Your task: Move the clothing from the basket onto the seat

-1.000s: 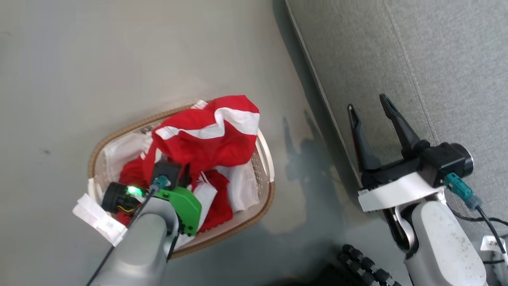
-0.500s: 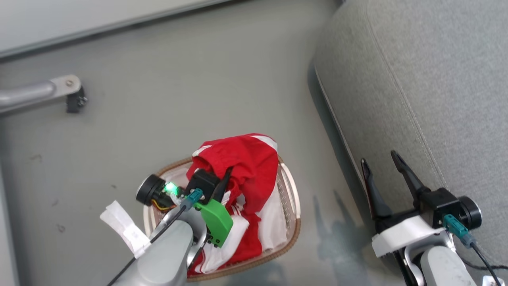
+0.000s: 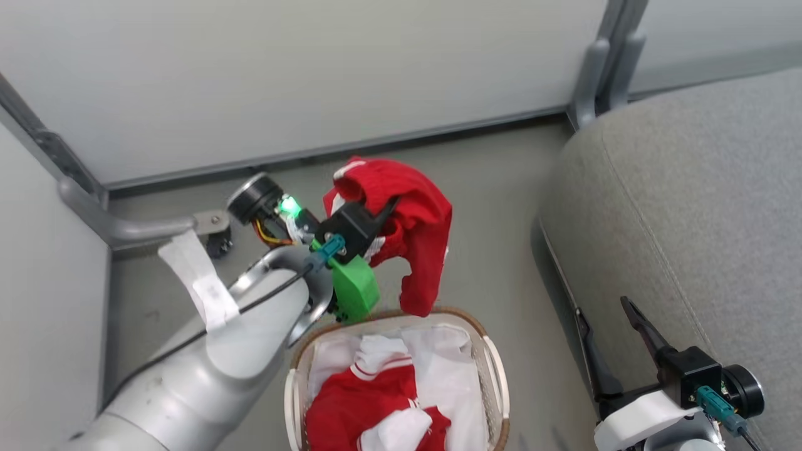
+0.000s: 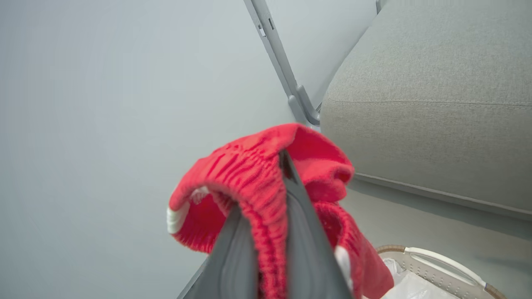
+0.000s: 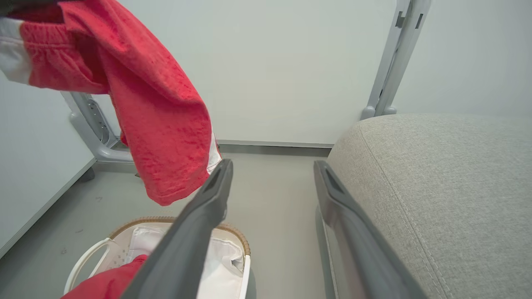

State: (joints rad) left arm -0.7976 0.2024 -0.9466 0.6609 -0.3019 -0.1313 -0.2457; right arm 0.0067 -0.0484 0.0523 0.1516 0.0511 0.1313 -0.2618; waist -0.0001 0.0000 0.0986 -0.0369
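Observation:
My left gripper (image 3: 383, 216) is shut on a red garment (image 3: 420, 232), which hangs in the air just above the far rim of the basket (image 3: 495, 369). In the left wrist view the gathered red waistband (image 4: 249, 174) is pinched between my left gripper's (image 4: 266, 195) grey fingers. More red and white clothing (image 3: 351, 407) lies in the basket on its white liner. The grey seat (image 3: 689, 207) rises to the right of the basket. Beside the seat's front edge, my right gripper (image 3: 603, 310) stands open with nothing between its fingers (image 5: 208, 207). The held garment (image 5: 162, 120) hangs at upper left in the right wrist view, over the basket (image 5: 137, 222).
White wall panels stand behind, with a grey metal post (image 3: 595, 75) near the seat's far corner. A grey frame foot with a black caster (image 3: 216, 241) sits on the floor at the left. A strip of bare grey floor (image 3: 501, 207) lies between basket and seat.
The head camera has tilted up, bringing the wall into view. My left gripper has lifted the red garment out of the basket. The right gripper stays open by the seat.

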